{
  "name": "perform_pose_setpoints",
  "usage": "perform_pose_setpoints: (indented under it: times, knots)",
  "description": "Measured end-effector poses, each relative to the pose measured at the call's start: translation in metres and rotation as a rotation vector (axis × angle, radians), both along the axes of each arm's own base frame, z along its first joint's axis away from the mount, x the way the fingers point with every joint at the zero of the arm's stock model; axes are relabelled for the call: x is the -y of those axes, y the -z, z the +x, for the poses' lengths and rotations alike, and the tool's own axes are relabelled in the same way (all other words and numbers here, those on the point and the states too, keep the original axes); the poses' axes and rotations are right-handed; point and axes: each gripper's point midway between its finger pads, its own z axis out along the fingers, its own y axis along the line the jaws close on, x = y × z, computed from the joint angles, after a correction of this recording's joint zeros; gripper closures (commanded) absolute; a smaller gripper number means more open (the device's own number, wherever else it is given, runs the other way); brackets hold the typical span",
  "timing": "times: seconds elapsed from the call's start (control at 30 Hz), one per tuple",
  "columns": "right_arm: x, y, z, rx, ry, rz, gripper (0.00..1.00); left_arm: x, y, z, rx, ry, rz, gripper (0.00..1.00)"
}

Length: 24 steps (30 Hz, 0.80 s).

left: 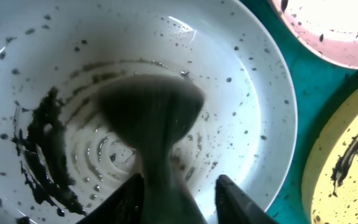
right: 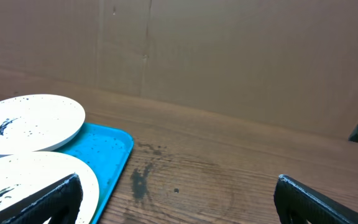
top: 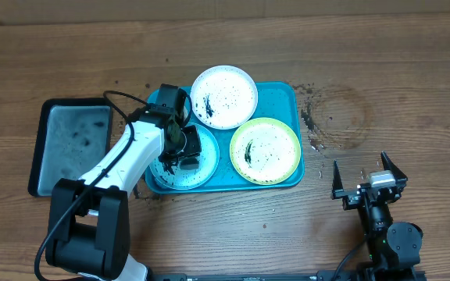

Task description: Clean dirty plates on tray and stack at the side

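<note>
Over blue-rimmed plate (left: pixel 247 106), left claw (left: pixel 180 194) releases dark blurred tool (left: pixel 151 112), right claw (top: pixel 360 172) wide open, clear of tray (top: pixel 286 95)

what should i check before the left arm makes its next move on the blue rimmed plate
1. The left gripper grips the dark wiping tool: not ok, it is opening.
2. Tool over the light blue plate: ok; contact cannot tell, the tool is blurred.
3. That plate clean: not ok, black smear and specks on it.
4. The white plate and yellow-green plate clean: not ok, both flecked black.
5. All three on the tray: ok.
6. The right gripper open, apart from the tray: ok.
</note>
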Motion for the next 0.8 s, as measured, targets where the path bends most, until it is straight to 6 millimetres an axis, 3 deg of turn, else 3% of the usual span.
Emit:
perform_pose_setpoints:
  times: [0.17,0.27,0.37,0.47,0.53,0.57,0.6,0.63,0.73,0.8]
  knots:
    - [0.0,0.0,0.0,0.0,0.0,0.0,0.0,-0.003,0.001,-0.005,-0.019,0.001,0.014,0.51]
    - [0.0,0.0,0.0,0.0,0.0,0.0,0.0,-0.011,-0.006,-0.014,-0.081,-0.014,0.028,0.57]
    - [0.0,0.0,0.0,0.001,0.001,0.0,0.0,-0.021,-0.029,-0.011,-0.105,-0.043,0.033,0.63]
    - [0.0,0.0,0.0,0.0,0.001,0.0,0.0,-0.034,-0.075,0.004,-0.083,-0.086,0.029,0.6]
    - [0.0,0.0,0.0,0.0,0.0,0.0,0.0,-0.044,-0.111,0.015,-0.018,-0.116,0.019,0.5]
    - [0.0,0.0,0.0,0.001,0.0,0.0,0.0,-0.05,-0.127,0.019,0.017,-0.131,0.016,0.38]
    - [0.0,0.0,0.0,0.001,0.0,0.0,0.0,-0.056,-0.146,0.021,0.056,-0.146,0.015,0.15]
    - [0.0,0.0,0.0,0.0,0.0,0.0,0.0,-0.062,-0.16,0.021,0.093,-0.16,0.014,0.0]
    - [0.0,-0.011,0.0,0.044,-0.001,0.004,0.0,-0.079,-0.19,0.015,0.167,-0.207,0.027,0.0]
    - [-0.011,-0.045,-0.005,0.181,-0.068,0.017,0.0,-0.087,-0.197,0.008,0.168,-0.227,0.036,0.0]
